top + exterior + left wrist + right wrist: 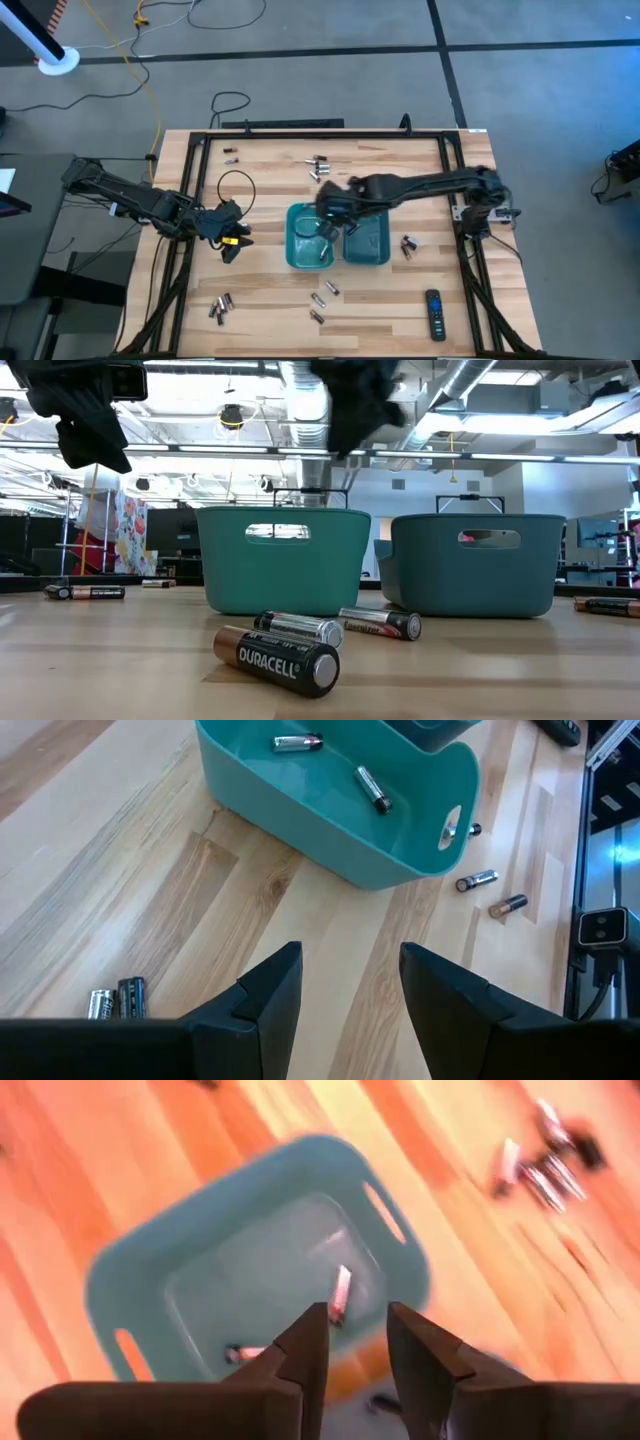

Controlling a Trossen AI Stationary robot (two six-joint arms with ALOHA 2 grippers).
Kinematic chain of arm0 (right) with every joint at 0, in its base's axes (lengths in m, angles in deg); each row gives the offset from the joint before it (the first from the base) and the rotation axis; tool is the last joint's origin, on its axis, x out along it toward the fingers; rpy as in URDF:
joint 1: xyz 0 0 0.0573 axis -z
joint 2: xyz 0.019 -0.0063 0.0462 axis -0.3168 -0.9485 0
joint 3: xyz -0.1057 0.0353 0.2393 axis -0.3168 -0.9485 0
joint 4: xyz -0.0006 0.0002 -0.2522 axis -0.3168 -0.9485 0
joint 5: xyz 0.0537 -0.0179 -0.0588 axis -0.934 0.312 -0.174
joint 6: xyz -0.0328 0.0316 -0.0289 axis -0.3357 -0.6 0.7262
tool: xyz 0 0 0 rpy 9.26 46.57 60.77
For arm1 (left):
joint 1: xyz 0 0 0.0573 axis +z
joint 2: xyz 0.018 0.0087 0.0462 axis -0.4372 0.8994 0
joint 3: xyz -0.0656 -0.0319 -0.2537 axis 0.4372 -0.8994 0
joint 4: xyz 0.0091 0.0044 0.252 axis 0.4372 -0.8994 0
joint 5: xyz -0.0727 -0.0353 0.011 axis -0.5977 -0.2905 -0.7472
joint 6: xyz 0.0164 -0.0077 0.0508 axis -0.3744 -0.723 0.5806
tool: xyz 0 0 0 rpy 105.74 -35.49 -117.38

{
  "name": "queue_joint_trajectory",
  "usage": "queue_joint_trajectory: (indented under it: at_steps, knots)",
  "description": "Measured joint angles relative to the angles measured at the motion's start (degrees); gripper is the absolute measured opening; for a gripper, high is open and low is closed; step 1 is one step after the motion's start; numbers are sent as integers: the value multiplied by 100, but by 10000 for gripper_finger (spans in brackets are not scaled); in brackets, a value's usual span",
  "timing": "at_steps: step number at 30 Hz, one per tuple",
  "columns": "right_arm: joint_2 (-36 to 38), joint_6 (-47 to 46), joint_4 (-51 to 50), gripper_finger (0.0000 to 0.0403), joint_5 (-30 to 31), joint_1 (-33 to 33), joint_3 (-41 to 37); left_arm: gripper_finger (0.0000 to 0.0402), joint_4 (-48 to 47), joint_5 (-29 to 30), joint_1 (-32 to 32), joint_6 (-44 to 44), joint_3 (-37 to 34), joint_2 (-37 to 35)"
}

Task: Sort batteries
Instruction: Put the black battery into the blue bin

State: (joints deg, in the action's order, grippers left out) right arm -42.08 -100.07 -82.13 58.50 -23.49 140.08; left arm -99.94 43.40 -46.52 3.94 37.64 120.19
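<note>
Teal plastic marks the landmark: the left bin (308,240), standing on the wooden desk (270,290) with a second teal bin (368,240) touching or just beside it on the side toward the right arm. The right gripper (358,1342) hangs directly above the left bin, its jaws parted with nothing between them; in the right wrist view a silvery battery (340,1295) shows just ahead of the jaws, either in the air or already on the bin floor (which of the two cannot be told), and another cell (243,1352) lies on that floor. The left gripper (350,982) hovers over bare desk on the outer side of the left bin, jaws likewise open and empty. Loose batteries are scattered around the bin on all sides: a pair (118,998) lying side by side near the desk's back edge, a cluster (319,168) beyond the bin's far wall, several (325,293) in front of its near wall, and a small group past the second bin. Judged from this layout, the coming pick is probably the right gripper's, at the small group past the second bin.
</note>
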Motion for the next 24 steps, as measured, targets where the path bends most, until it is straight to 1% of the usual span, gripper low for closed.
queue_joint_trajectory:
  at_steps: [2,7,10,14,19,24]
  knots:
    - [397,-424,-8,119,185,-66,-500,166,-4,-2,-2,-4,0,1]
    - [1381,-1778,-12,119,296,-241,-1759,166,-7,-1,0,11,0,1]
    - [1923,-2675,-55,118,367,-470,-2432,166,-10,0,-1,44,0,-1]
    - [2543,-3791,-326,118,369,-874,-3118,166,-12,0,0,83,0,-1]
    - [3013,-5029,-662,124,371,-1438,-3751,166,-21,-2,-2,83,0,0]
    - [3108,-5773,-711,150,366,-1951,-4230,166,-23,-2,-1,117,0,0]
